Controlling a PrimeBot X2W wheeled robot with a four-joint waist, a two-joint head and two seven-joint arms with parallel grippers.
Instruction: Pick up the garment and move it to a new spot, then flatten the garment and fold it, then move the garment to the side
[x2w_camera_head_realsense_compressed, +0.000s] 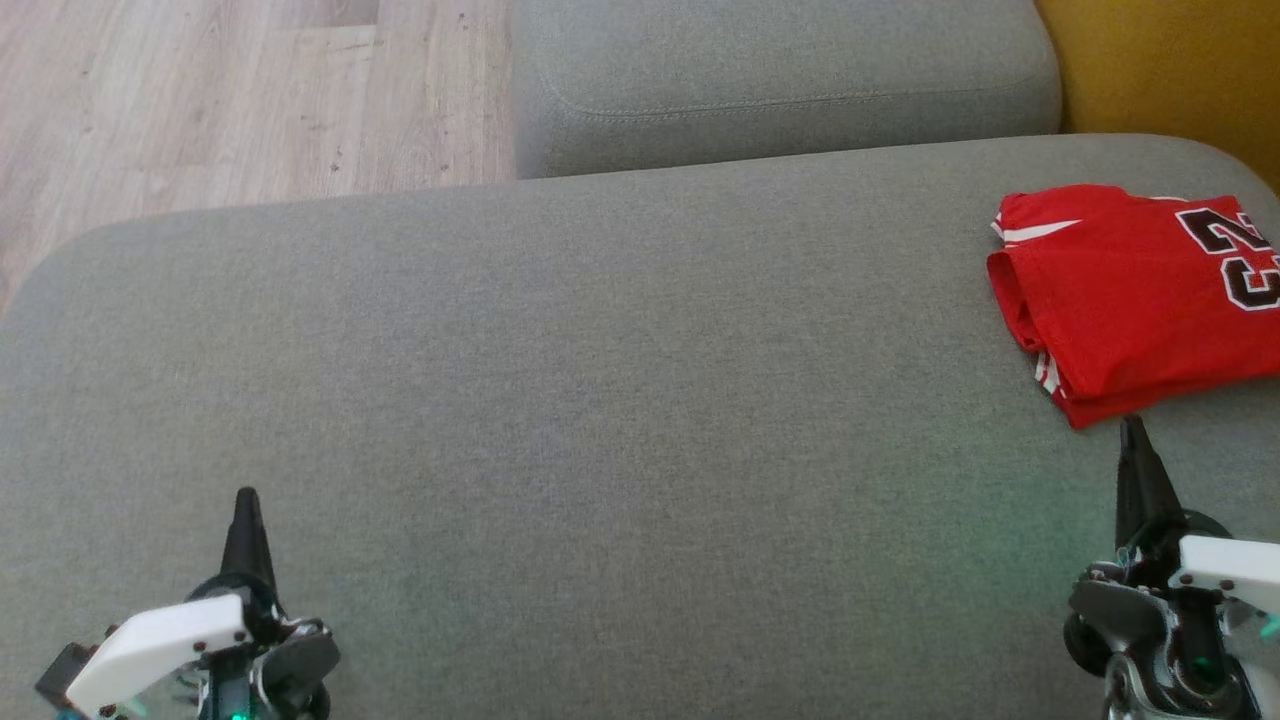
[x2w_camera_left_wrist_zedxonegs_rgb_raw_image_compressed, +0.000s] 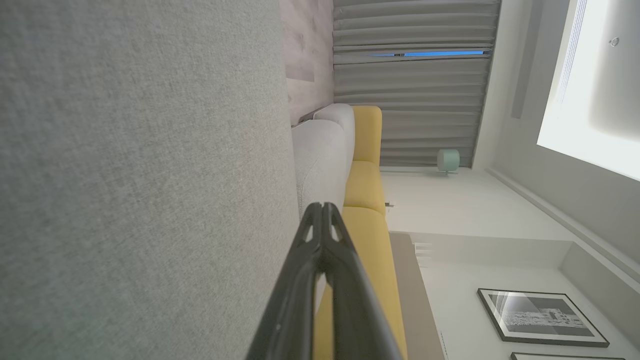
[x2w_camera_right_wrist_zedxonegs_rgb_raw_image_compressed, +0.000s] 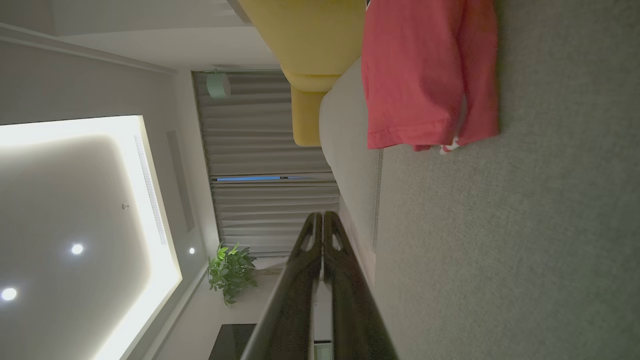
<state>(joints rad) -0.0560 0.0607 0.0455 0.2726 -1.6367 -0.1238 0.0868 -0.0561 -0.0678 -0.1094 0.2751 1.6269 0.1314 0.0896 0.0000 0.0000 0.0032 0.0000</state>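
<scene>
The garment (x2w_camera_head_realsense_compressed: 1140, 290) is a red jersey with white trim and dark numbers, folded into a compact stack at the right edge of the grey sofa seat (x2w_camera_head_realsense_compressed: 600, 380). My right gripper (x2w_camera_head_realsense_compressed: 1132, 425) is shut and empty, its tip just below the jersey's near corner, not touching it. In the right wrist view the red garment (x2w_camera_right_wrist_zedxonegs_rgb_raw_image_compressed: 425, 75) lies ahead of the shut right gripper (x2w_camera_right_wrist_zedxonegs_rgb_raw_image_compressed: 322, 216). At the lower left my left gripper (x2w_camera_head_realsense_compressed: 245, 495) is shut with nothing in it, far from the jersey. The left wrist view shows the left gripper (x2w_camera_left_wrist_zedxonegs_rgb_raw_image_compressed: 322, 206) closed beside the grey cushion.
A second grey cushion (x2w_camera_head_realsense_compressed: 780, 80) sits behind the seat, and a yellow cushion (x2w_camera_head_realsense_compressed: 1160, 60) lies at the back right. Wooden floor (x2w_camera_head_realsense_compressed: 230, 90) shows at the upper left, past the seat's far edge.
</scene>
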